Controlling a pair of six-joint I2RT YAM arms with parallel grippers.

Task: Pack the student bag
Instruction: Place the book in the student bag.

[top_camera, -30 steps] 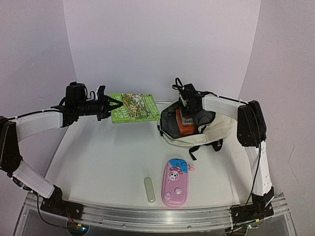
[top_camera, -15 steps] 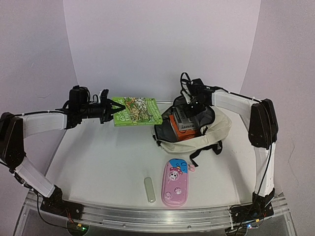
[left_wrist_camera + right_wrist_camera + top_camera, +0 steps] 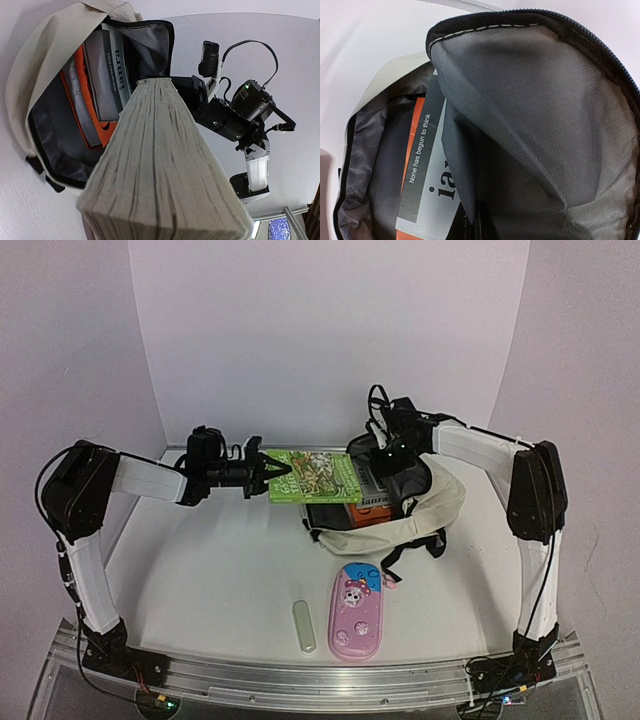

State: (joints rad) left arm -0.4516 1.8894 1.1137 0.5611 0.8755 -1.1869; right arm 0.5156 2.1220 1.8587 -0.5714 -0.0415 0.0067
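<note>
Behind green book (image 3: 315,477), student bag (image 3: 400,527) partly hidden.

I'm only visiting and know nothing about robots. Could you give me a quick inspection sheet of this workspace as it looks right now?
Surface: white table, carrying the items below.
Job's things: cream fabric backpack lies open at the back right, with grey and orange books inside. A green illustrated paperback book is held in the air at its mouth.
Clutter: pink cartoon pencil case and pale oblong stick lie side by side near the front edge, not touching.
End effectors: left end effector is shut on the paperback's edge. Right end effector is shut, pinching the backpack's grey-lined flap up.
Cables: black cable loop above the right wrist.
Surroundings: plain pale backdrop walls; nothing else seen.
</note>
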